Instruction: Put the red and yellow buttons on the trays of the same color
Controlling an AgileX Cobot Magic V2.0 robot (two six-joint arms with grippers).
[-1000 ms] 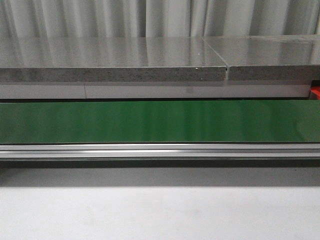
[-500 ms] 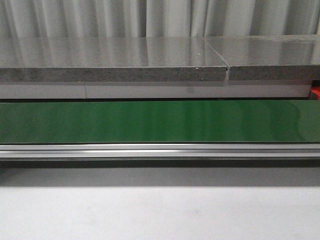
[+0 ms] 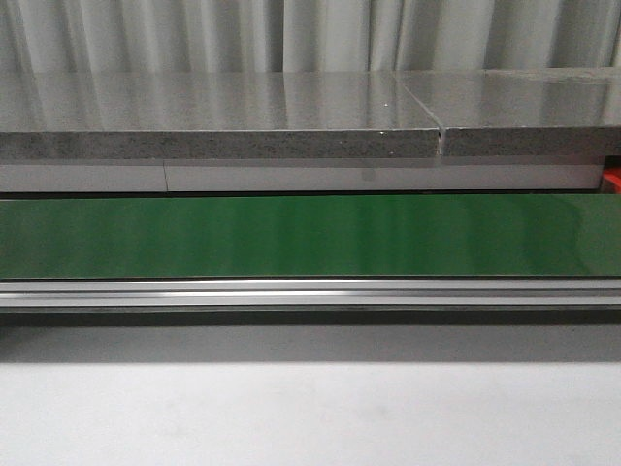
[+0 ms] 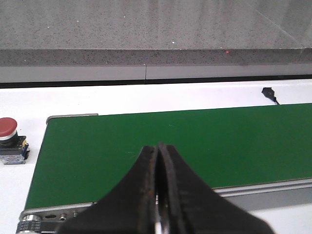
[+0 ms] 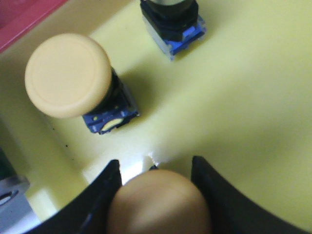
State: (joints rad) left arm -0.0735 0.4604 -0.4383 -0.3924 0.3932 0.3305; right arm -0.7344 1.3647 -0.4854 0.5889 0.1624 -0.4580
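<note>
In the front view neither arm shows; only the green belt point(image 3: 310, 236) runs across, bare, with the grey counter point(image 3: 213, 116) behind it, so nothing there warns of trouble. In the left wrist view the left gripper point(image 4: 158, 190) hangs over the near edge of the belt with its fingers pressed together and nothing between them; a red button point(image 4: 8, 134) sits off the belt's end, well to one side of the fingers on the white table point(image 4: 146, 97), apart from them. The risk here is that a closed hand sent at that button would knock it over or shove it away instead of taking it. In the right wrist view the right gripper point(image 5: 158, 195) clasps a yellow button point(image 5: 161, 202) by its cap, just above the floor of the yellow tray point(image 5: 243, 97). A second yellow button point(image 5: 68, 75) stands just ahead of the fingers, and a third button point(image 5: 171, 22) stands farther ahead, its cap out of view. If the fingers spread wide on release, one may strike the near button and tip it; a drop from height could also leave the held button rolling toward the tray's edge, beyond which a red surface point(image 5: 19, 19) shows.
</note>
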